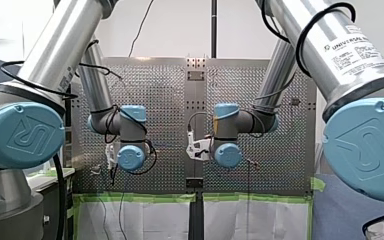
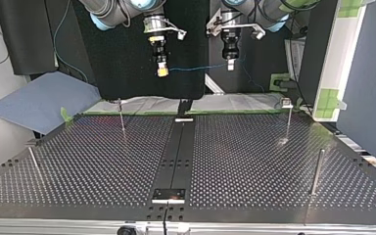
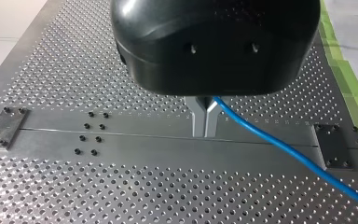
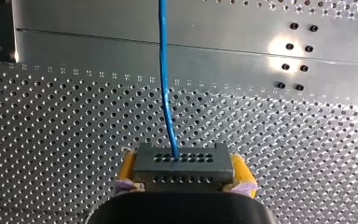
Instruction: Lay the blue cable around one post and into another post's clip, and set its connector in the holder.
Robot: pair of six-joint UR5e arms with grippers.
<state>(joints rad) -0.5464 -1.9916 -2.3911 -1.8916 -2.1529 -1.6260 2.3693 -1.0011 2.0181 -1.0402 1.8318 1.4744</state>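
Note:
High over the perforated table (image 2: 254,161), a thin blue cable (image 2: 196,67) stretches between my two grippers. My right gripper (image 2: 162,71), at the top view's left, is shut with its yellow pads (image 4: 127,168) on the cable's grey connector (image 4: 182,165); the cable (image 4: 164,79) leaves the connector's front face. Near the top view's middle, my left gripper (image 2: 230,63) holds the cable further along. Its metal fingers (image 3: 204,119) are shut on the cable (image 3: 279,144), which trails off to one side.
Thin posts stand on the table: one (image 2: 122,117) at the far left of the top view, one with a clip head (image 2: 288,120) at the far right, one (image 2: 317,171) at the near right, one (image 2: 33,161) at the near left. A dark centre strip (image 2: 178,152) ends in a small bracket (image 2: 168,195).

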